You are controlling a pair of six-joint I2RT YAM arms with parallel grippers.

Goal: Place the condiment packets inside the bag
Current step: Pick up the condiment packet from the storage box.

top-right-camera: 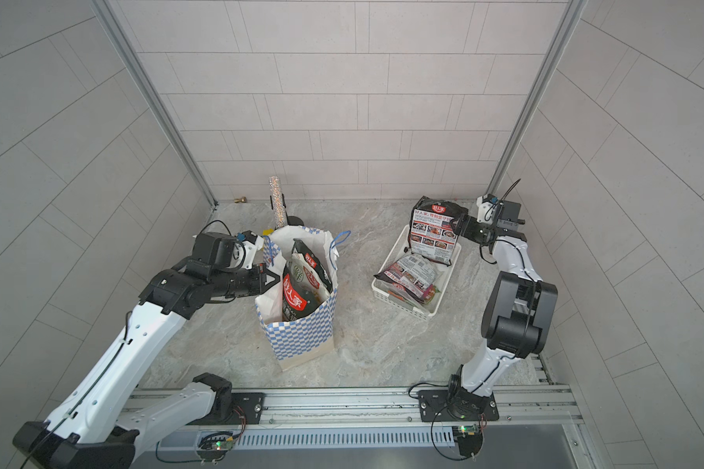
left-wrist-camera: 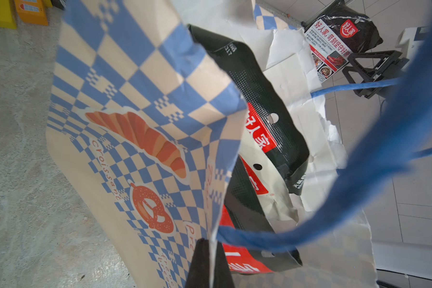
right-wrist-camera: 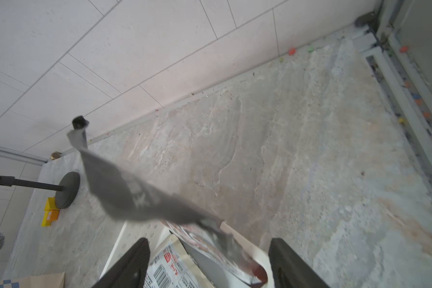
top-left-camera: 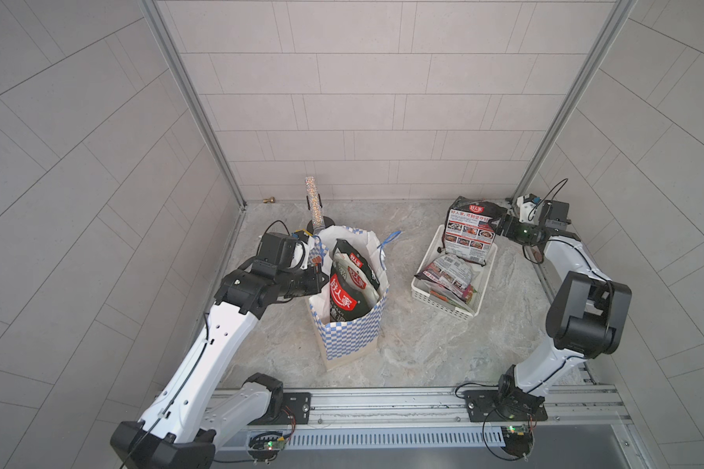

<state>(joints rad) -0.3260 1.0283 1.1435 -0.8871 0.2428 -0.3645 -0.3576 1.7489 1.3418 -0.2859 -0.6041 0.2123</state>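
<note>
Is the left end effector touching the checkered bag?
Touching. The left wrist view shows the left end effector shut on the rim of the bag, pinching the paper.

Both top views look steeply down from high, sharing the whole tabletop (top-left-camera: 423, 357). Wrist views sit close: left against the bag (left-wrist-camera: 135, 74), right over the basket (right-wrist-camera: 135, 230).

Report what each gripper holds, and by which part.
Left gripper pinches the bag by its top rim. Right gripper holds nothing: its jaws stand open around the edge of the upright packet.
</note>
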